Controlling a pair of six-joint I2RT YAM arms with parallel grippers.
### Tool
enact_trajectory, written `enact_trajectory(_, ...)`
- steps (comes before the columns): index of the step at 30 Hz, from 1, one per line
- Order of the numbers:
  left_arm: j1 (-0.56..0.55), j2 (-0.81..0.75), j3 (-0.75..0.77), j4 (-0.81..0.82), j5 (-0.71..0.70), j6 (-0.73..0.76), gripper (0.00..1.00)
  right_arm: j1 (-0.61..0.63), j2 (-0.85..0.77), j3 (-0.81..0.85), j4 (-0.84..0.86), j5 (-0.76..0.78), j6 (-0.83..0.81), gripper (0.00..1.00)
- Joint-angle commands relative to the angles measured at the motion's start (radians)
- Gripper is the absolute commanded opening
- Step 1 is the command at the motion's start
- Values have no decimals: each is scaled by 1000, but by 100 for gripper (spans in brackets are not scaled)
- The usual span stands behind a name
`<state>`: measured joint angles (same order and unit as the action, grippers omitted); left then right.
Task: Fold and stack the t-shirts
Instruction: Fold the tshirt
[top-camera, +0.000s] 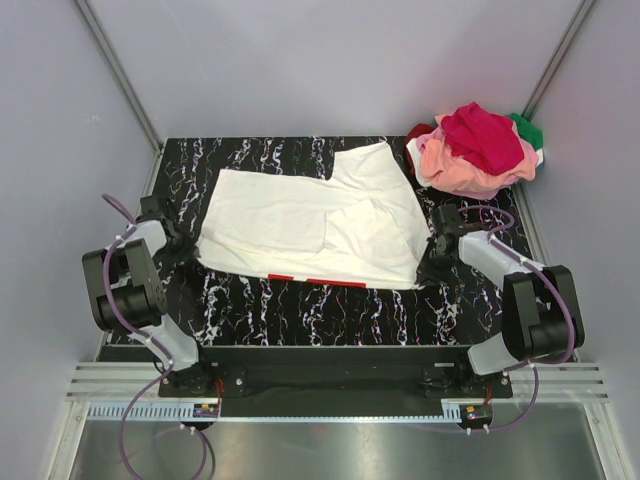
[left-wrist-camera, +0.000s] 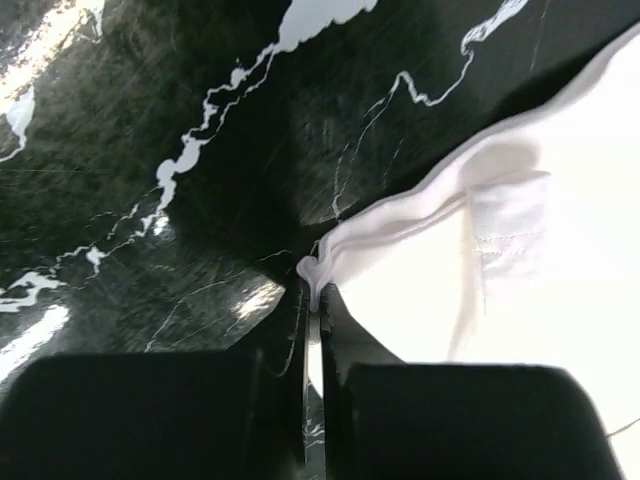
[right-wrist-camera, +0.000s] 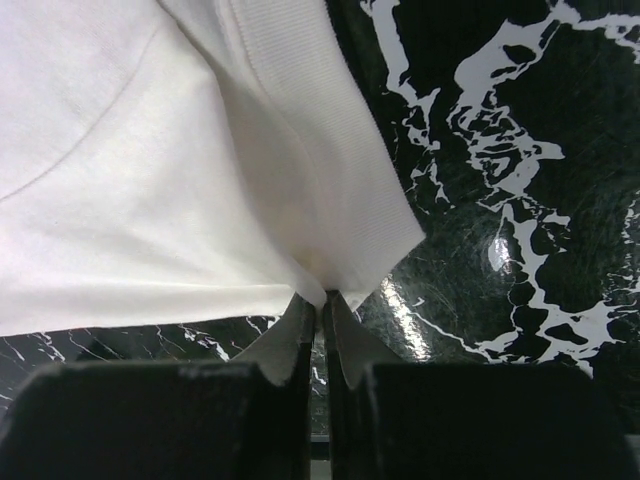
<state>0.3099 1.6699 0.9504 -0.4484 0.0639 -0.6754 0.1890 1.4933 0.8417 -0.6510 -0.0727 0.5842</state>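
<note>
A white t-shirt (top-camera: 305, 222) lies spread over the middle of the black marbled table (top-camera: 300, 310), with red print peeking out along its near edge (top-camera: 318, 280). My left gripper (top-camera: 190, 243) is shut on the shirt's left near corner; the left wrist view shows the hem (left-wrist-camera: 420, 205) pinched between the fingertips of that gripper (left-wrist-camera: 314, 285). At the shirt's right near corner, my right gripper (top-camera: 432, 262) is shut on the cloth, and its own view shows a ribbed edge (right-wrist-camera: 330, 170) bunched into the tips of the gripper (right-wrist-camera: 327, 297). Other t-shirts, pink, magenta, dark red and green, sit piled (top-camera: 477, 148) at the back right corner.
Grey walls with metal rails enclose the table on three sides. Both arm bases (top-camera: 330, 375) stand at the near edge. Bare marbled surface (top-camera: 330, 315) shows between the shirt and the bases.
</note>
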Motion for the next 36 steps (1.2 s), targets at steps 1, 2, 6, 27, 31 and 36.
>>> enact_trajectory(1,-5,-22,34,-19,-53,-3,0,-34,-8,25,-2,7,-24,0)
enact_trajectory(2,-2,-44,33,-59,-61,-16,0,-40,-13,26,-2,7,-24,0)
enact_trajectory(6,17,-247,-57,-197,-139,-46,0,-66,-36,28,-38,37,-3,0)
enact_trajectory(27,-101,-623,-230,-127,100,-3,56,-68,-134,124,-84,-33,-26,100)
enact_trajectory(31,-233,-495,-115,-95,83,43,56,-62,-56,278,-78,-84,-81,97)
enact_trajectory(36,-252,-288,-1,-138,28,134,57,-63,201,644,-73,-150,-138,95)
